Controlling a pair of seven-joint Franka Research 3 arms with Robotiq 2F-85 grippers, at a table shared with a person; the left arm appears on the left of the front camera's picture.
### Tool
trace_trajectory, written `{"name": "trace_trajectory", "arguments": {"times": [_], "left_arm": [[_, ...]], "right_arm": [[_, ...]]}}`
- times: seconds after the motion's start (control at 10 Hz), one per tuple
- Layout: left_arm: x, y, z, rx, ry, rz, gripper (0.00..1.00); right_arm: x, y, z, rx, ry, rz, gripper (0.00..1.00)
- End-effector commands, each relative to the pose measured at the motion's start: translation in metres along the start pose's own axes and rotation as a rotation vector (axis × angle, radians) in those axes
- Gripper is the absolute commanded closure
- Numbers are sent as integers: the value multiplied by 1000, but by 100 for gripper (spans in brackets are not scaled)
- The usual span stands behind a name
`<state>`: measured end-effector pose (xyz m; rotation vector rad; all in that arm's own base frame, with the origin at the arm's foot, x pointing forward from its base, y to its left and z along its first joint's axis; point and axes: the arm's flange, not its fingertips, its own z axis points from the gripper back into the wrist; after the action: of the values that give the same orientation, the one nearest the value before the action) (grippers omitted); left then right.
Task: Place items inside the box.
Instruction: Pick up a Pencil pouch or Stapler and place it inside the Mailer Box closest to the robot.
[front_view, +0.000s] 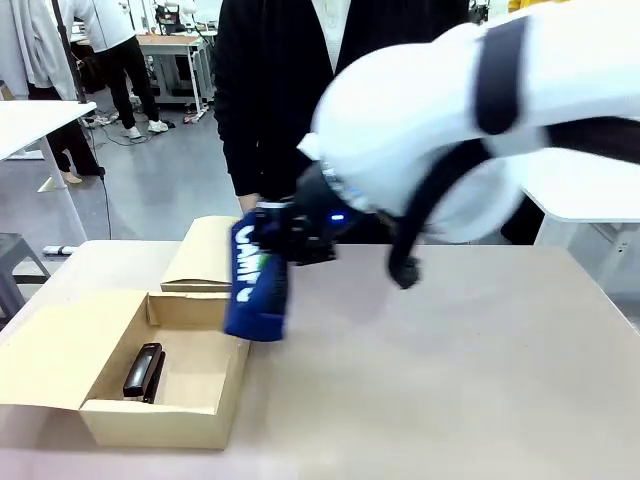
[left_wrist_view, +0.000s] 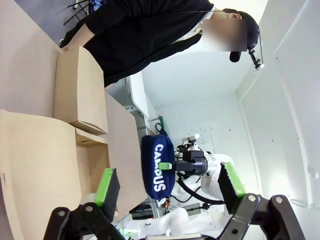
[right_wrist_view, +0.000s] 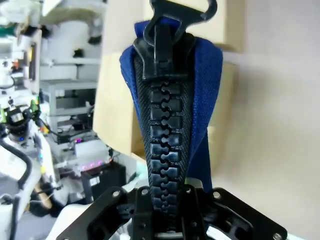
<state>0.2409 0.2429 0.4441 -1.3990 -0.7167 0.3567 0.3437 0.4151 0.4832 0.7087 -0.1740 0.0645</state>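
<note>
As woven navy pouch (front_view: 258, 290) hangs, rectangular cardboard box (front_view: 150, 422)

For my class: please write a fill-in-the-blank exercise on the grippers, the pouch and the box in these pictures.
1. The right gripper holds the navy pouch, printed with the white word ____.
2. The black stapler lies ____ the cardboard box.
3. The left gripper is ____, with nothing between its fingers.
Missing words: CAMPUS; inside; open.
</note>
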Motion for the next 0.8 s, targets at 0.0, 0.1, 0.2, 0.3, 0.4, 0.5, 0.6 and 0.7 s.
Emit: {"name": "trace_trajectory", "arguments": {"times": [0.0, 0.1, 0.2, 0.3, 0.4, 0.5, 0.6, 0.7], "left_arm": [[0, -2, 0, -21, -9, -15, 0], [0, -2, 0, -21, -9, -15, 0], [0, -2, 0, -21, -9, -15, 0], [0, -2, 0, -21, -9, -15, 0], [0, -2, 0, -21, -9, -15, 0], [0, -2, 0, -21, -9, -15, 0], [0, -2, 0, -21, -9, -15, 0], [0, -2, 0, -21, -9, -15, 0]], "right_arm": [[5, 37, -51, -22, 48, 9, 93], [-7, 45, -76, -81, 151, 98, 93], [0, 16, -32, 6, 32, 8, 93], [0, 16, -32, 6, 32, 8, 93], [0, 16, -32, 6, 32, 8, 93], [-3, 25, -63, -14, 79, 34, 93], [-6, 38, -71, -50, 22, -5, 93], [-4, 49, -78, -43, -12, -58, 93]]}}
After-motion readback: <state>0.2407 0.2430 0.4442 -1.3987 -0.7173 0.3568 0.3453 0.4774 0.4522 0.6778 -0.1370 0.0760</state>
